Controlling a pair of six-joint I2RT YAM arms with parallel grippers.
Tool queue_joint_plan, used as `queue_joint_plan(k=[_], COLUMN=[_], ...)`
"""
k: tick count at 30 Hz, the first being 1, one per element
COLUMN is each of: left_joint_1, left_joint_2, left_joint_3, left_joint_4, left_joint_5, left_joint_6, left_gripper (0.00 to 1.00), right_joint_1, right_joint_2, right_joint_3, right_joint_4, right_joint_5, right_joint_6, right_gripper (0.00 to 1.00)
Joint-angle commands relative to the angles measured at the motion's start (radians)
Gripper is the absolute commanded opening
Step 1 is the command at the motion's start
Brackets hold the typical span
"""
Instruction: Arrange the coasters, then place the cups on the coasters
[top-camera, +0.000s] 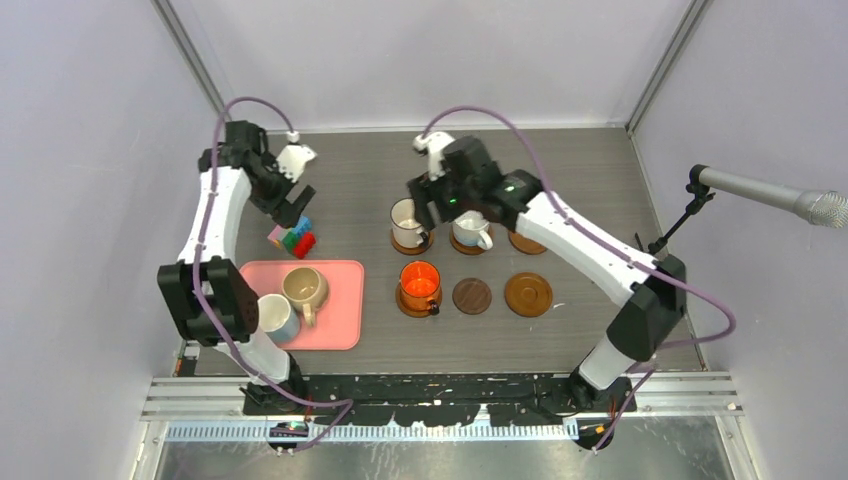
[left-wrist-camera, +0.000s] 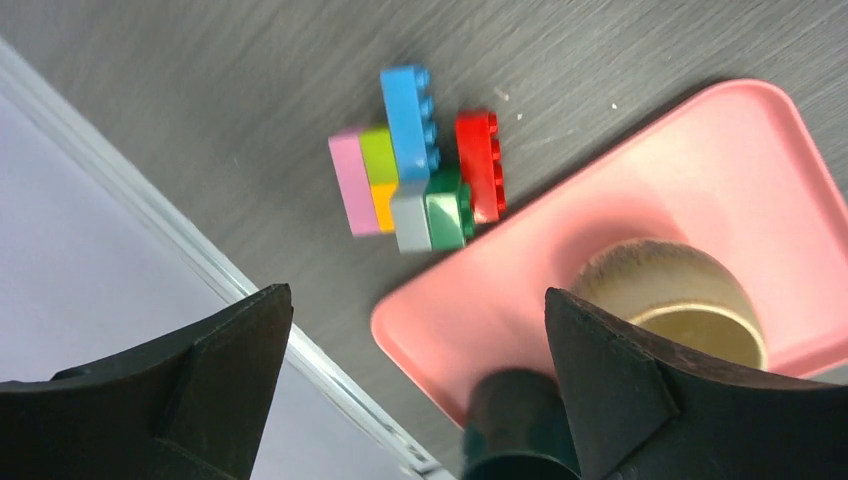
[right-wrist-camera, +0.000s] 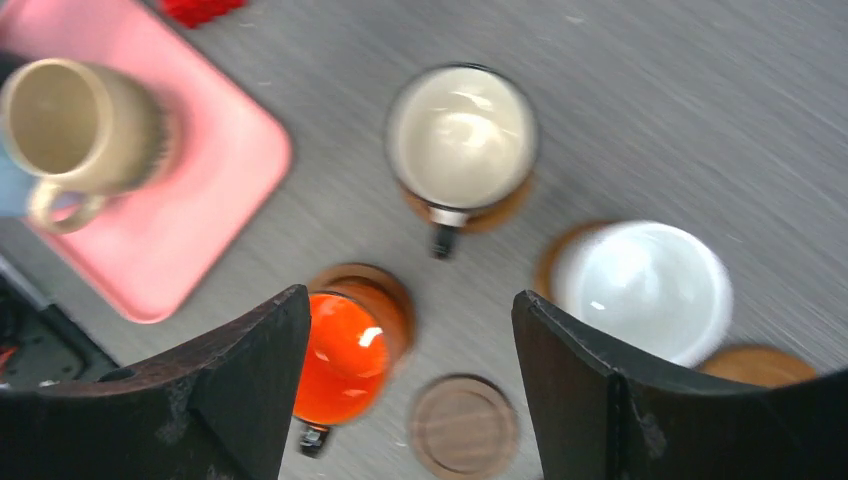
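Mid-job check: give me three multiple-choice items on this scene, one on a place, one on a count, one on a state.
1. Where is the tan mug?
A. on the tray
B. on a coaster
C. inside another mug

2. How many mugs stand on coasters?
A. one
B. three
C. six

3. The right gripper is:
A. shut on a white mug
B. shut on a coaster
C. open and empty

Key:
1 A: it stands on the pink tray.
2 B: two white mugs and the orange mug each sit on one.
3 C: its fingers stand wide apart with nothing between them.
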Motion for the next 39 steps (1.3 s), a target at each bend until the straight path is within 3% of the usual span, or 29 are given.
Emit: queue_joint_plan(k=[1, 7, 11, 18, 23, 33, 39], left_joint_1=[0.097, 0.162, 0.186, 0.211, 0.212, 0.212, 0.214], left_joint_2=[-0.093, -0.175, -0.206, -0.249, -0.274, -0.319, -0.327], left_joint_3=[0.016, -0.004, -0.008, -0.019, -0.036, -0.070, -0.097], left_joint_4=[-0.085, -0.075, -0.076, -0.055, -0.048, -0.020, -0.006], left_joint_5=[0.108, 0.093, 0.085, 0.136, 0.121, 0.104, 0.094], left_joint_6=[-0.173, -0.329, -0.428, -0.521, -0.504, -0.482, -0.470], left_gripper=[1.00, 1.00, 1.00, 1.00, 1.00, 1.00, 1.00], right_joint_1=[0.169, 0.378, 0.503, 0.614, 0.629, 0.628, 0.623], right_joint_2=[0.114, 0.297, 0.402, 0.530, 0.596, 0.741, 0.777], right_joint_3=[0.121, 0.274, 0.365, 0.465, 0.515, 0.666, 0.671], right_joint_4=[0.019, -0.005, -0.023, -0.003, 0.009, -0.038, -0.047], right_joint_5=[0.080, 0.144, 0.277, 0.352, 0.335, 0.441, 0.451], right_joint_6=[0.109, 0.231, 0.333, 0.412, 0.448, 0.497, 0.498], right_gripper=[0.78, 0.81, 0.82, 0.82, 0.82, 0.82, 0.82])
